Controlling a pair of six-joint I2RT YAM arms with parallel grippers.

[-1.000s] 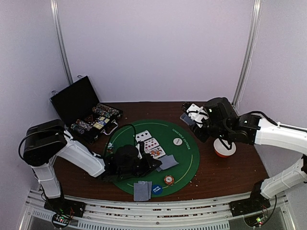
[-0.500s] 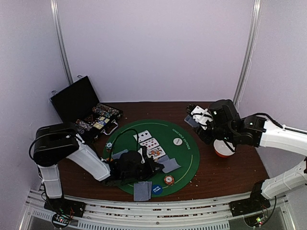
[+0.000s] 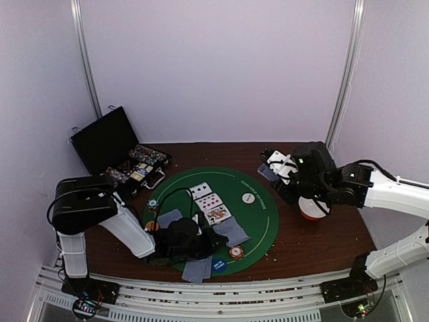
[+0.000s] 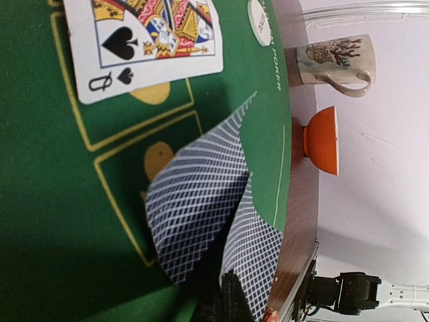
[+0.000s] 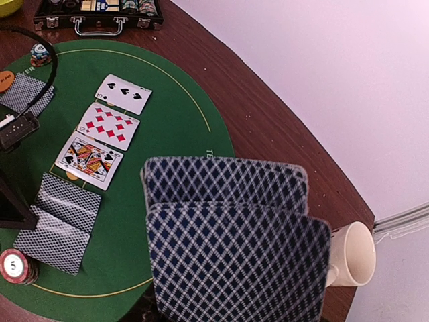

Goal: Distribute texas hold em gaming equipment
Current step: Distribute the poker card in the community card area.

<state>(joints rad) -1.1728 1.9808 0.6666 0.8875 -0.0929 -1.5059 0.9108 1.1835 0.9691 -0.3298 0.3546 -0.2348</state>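
Observation:
My left gripper (image 3: 212, 236) lies low on the green poker mat (image 3: 258, 225), and its fingers meet at the edge of a face-down card (image 4: 194, 201) that curls up beside a second one (image 4: 258, 258). My right gripper (image 3: 273, 168) hovers over the mat's far right edge, about half open and holding a fanned pair of grey-backed cards (image 5: 234, 248). Three face-up cards (image 3: 210, 201) lie mid-mat, ending in a queen of spades (image 4: 147, 40). Two more face-down pairs (image 3: 169, 218) (image 3: 198, 268), a chip stack (image 3: 235, 252), a blue disc (image 3: 218, 265), a white disc (image 3: 249, 198) and an orange disc (image 3: 153, 227) lie on the mat.
An open black case (image 3: 107, 144) with rows of chips stands at the far left. A red-and-white bowl (image 3: 314, 209) sits under the right arm, with a beige mug (image 5: 352, 255) beside it. The table's front rail (image 3: 214, 295) runs along the near edge.
My left gripper has slid back toward the near edge, which uncovers the face-down pair at the mat's left. My right gripper with the pair of cards has drifted slightly right.

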